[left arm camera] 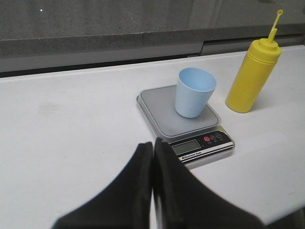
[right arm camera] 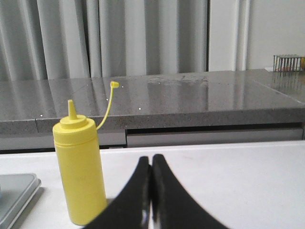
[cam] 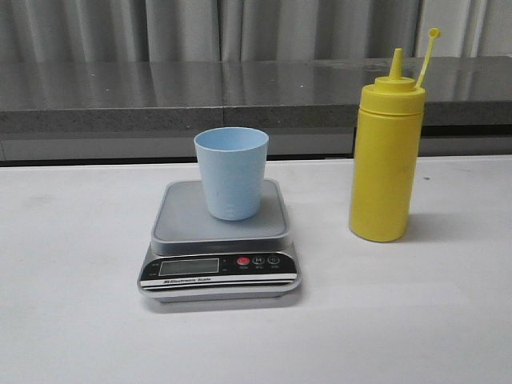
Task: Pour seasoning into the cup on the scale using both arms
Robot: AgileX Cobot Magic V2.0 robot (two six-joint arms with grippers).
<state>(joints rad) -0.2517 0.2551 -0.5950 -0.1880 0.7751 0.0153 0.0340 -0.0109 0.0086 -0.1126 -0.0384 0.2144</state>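
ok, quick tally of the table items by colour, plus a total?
Yellow: 1, the tall yellow plastic squeeze bottle with its nozzle uncapped
Pale blue: 1, the small pale blue plastic cup
Grey-silver: 1, the flat grey-silver digital scale under the cup
Total: 3

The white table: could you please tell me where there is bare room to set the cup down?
The table is bare left of the scale, and in front of it. Right of the yellow squeeze bottle is free too. The gap between scale and bottle is narrower.
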